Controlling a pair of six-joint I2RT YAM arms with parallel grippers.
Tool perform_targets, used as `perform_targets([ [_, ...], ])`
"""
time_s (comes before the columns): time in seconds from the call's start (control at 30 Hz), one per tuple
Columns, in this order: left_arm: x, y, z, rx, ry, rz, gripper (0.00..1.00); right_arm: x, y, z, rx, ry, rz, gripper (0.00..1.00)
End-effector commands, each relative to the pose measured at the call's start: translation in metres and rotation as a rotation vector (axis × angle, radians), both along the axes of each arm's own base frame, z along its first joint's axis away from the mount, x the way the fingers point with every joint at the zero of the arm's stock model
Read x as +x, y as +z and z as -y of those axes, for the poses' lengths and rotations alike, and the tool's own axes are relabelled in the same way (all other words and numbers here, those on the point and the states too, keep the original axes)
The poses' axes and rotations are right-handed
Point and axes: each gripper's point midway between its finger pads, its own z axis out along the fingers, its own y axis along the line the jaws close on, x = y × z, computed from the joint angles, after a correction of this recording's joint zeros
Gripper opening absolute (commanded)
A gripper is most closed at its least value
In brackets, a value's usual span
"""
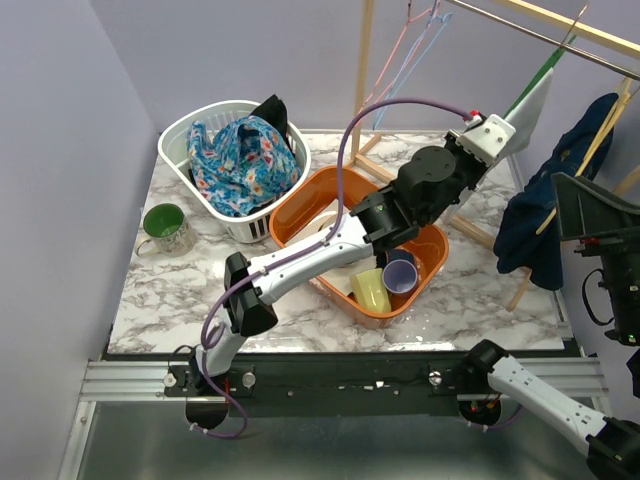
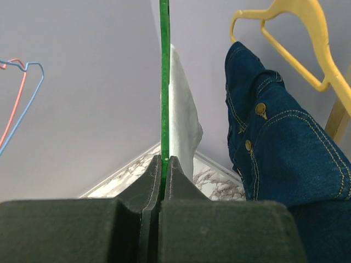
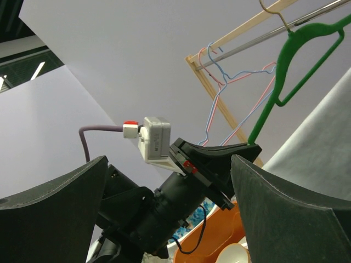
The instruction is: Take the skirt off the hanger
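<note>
**Skirt: on hanger, left arm engaged**

Skirt (image 1: 535, 103), pale, hangs on green hanger (image 2: 164, 66) at 2 o'clock of worktop (image 1: 190, 305). Left arm stretched diagonally upward; left gripper (image 2: 164, 164) clenched on hanger's edge. Right gripper (image 3: 170, 192) released, tilted upward, 3 o'clock.
</note>
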Motion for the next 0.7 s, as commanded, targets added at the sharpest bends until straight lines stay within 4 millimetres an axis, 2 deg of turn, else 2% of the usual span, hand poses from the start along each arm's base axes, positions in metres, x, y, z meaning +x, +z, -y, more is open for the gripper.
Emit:
perform_targets([
  [0.0, -0.012, 0.075, -0.039, -0.178, 0.024, 0.076, 0.00, 0.004, 0.003, -0.005, -0.005, 0.008, 0.001, 0.99],
  [0.13, -0.013, 0.077, -0.044, -0.175, 0.027, 0.079, 0.00, 0.007, 0.001, -0.006, -0.009, 0.004, -0.006, 0.99],
  [0.2, -0.014, 0.072, -0.044, -0.161, 0.025, 0.075, 0.00, 0.009, 0.000, -0.007, -0.016, 0.000, -0.011, 0.99],
  [0.27, -0.017, 0.078, -0.052, -0.170, 0.027, 0.080, 0.00, 0.012, -0.001, -0.008, -0.023, -0.009, -0.016, 0.99],
  [0.3, -0.017, 0.072, -0.052, -0.155, 0.027, 0.075, 0.00, 0.013, -0.001, -0.007, -0.029, -0.019, -0.016, 0.99],
  [0.33, -0.020, 0.078, -0.058, -0.161, 0.025, 0.082, 0.00, 0.014, -0.001, -0.007, -0.036, -0.024, -0.014, 0.98],
  [0.53, -0.029, 0.077, -0.076, -0.108, 0.016, 0.084, 0.00, 0.028, 0.002, -0.019, -0.138, -0.038, -0.015, 0.91],
  [0.57, -0.030, 0.076, -0.078, -0.100, 0.016, 0.082, 0.00, 0.031, 0.002, -0.022, -0.155, -0.036, -0.018, 0.88],
  [0.6, -0.030, 0.065, -0.078, -0.074, 0.014, 0.071, 0.00, 0.038, 0.001, -0.026, -0.182, -0.042, -0.029, 0.85],
  [0.63, -0.035, 0.072, -0.088, -0.084, 0.011, 0.076, 0.00, 0.039, 0.004, -0.027, -0.188, -0.044, -0.026, 0.83],
  [0.67, -0.037, 0.070, -0.090, -0.078, 0.008, 0.075, 0.00, 0.041, 0.006, -0.028, -0.197, -0.050, -0.024, 0.79],
])
